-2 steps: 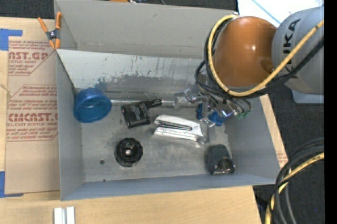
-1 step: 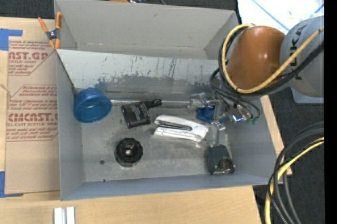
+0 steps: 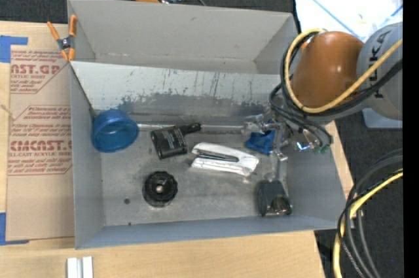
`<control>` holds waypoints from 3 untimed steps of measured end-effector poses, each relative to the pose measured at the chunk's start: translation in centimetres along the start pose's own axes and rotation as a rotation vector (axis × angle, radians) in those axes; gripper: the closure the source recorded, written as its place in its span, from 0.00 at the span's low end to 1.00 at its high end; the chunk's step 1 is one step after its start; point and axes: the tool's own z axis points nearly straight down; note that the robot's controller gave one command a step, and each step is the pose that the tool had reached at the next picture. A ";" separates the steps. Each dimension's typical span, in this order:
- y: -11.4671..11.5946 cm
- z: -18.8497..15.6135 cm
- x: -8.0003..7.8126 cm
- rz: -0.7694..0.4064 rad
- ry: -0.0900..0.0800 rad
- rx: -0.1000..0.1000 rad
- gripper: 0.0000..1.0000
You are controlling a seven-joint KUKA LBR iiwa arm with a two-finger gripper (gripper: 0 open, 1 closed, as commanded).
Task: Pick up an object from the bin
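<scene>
My gripper [image 3: 268, 140] is low in the bin's right part, under the arm's orange dome. It is open, one metal finger [image 3: 255, 121] toward the back and the other [image 3: 280, 160] toward the front. A small blue thing [image 3: 260, 142] lies between them; I cannot tell whether they touch it. A dark grey blocky thing [image 3: 273, 199] rests just in front of the front finger, near the bin's front right corner. A white stapler [image 3: 222, 159] lies flat to the left of the gripper.
Further left lie a black clip-like thing [image 3: 169, 141], a black round knob [image 3: 160, 188] and a blue cup [image 3: 114, 131] with a thin rod running right along the back. The arm and its cables cover the back and middle of the bin's right wall.
</scene>
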 end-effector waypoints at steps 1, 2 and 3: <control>-0.7 5.7 0.6 -0.162 -0.004 -0.001 0.00; 2.7 5.8 -0.2 -0.793 -0.014 0.007 1.00; 2.6 5.8 -0.2 -0.792 -0.014 0.008 1.00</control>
